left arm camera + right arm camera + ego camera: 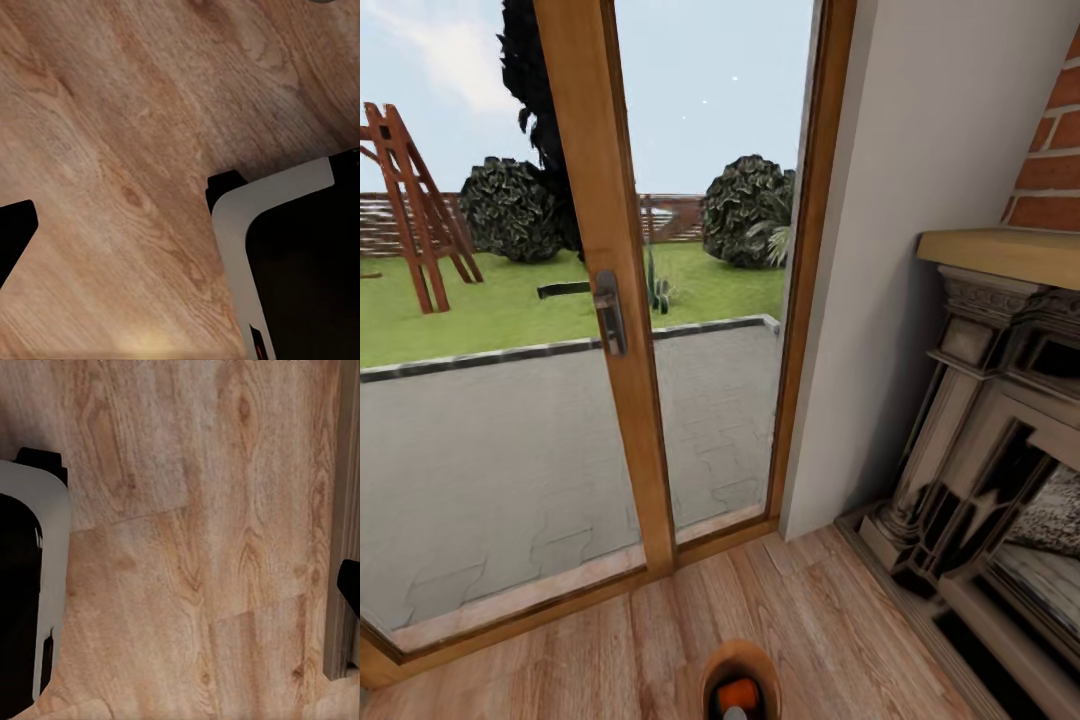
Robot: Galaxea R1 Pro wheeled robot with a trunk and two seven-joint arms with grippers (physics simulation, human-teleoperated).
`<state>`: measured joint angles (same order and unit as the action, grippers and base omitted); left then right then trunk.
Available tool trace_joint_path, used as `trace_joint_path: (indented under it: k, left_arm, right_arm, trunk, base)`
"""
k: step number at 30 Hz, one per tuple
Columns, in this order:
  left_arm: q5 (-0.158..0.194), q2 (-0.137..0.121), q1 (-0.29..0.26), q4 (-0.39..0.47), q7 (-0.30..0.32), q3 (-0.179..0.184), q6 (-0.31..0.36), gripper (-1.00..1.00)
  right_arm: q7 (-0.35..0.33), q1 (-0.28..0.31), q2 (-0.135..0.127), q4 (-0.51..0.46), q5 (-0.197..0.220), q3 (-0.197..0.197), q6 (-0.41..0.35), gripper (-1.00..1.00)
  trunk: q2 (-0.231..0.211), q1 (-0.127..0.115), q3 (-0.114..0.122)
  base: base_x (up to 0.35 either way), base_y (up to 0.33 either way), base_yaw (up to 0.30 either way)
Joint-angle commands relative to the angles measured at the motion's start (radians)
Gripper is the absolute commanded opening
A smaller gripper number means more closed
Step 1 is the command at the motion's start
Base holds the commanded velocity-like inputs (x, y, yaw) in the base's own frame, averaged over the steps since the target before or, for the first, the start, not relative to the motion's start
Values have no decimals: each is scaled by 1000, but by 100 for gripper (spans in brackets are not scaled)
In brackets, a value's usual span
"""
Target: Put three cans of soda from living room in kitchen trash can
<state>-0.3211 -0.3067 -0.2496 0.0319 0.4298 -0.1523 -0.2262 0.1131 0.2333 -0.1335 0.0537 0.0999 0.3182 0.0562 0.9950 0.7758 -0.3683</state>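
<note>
Orange soda can point(738, 693), one, inside brown-rimmed bin point(712, 668), both grippers' state unclear.

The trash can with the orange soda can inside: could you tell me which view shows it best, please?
The head view: the trash can sits at its bottom edge, holding an orange soda can. Both wrist views show wood floor instead.

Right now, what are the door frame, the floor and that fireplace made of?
The door frame looks like varnished wood: warm orange-brown with a faint sheen, and its handle looks like dull grey metal. The floor looks like light wood planks, with grain and knots showing. The fireplace surround seems to be carved pale stone or painted wood; I can't tell which. Above it are red bricks with pale mortar lines.
</note>
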Motion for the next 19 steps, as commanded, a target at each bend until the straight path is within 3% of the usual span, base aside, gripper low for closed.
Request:
trace_joint_path:
  k: [1,10,19]
  left_arm:
    - [0,2,1,0,-1,0,0,100]
    - [0,8,2,0,-6,0,1,100]
    - [0,8,3,0,-7,0,1,100]
  right_arm:
    - [0,0,2,0,0,0,0,100]
    - [2,0,32,0,5,0,1,100]
    - [2,0,37,0,6,-1,1,100]
  trunk:
    - [0,0,0]
    - [0,0,0]
    - [0,0,0]
  base:
    - [0,0,0]
    - [0,0,0]
    - [0,0,0]
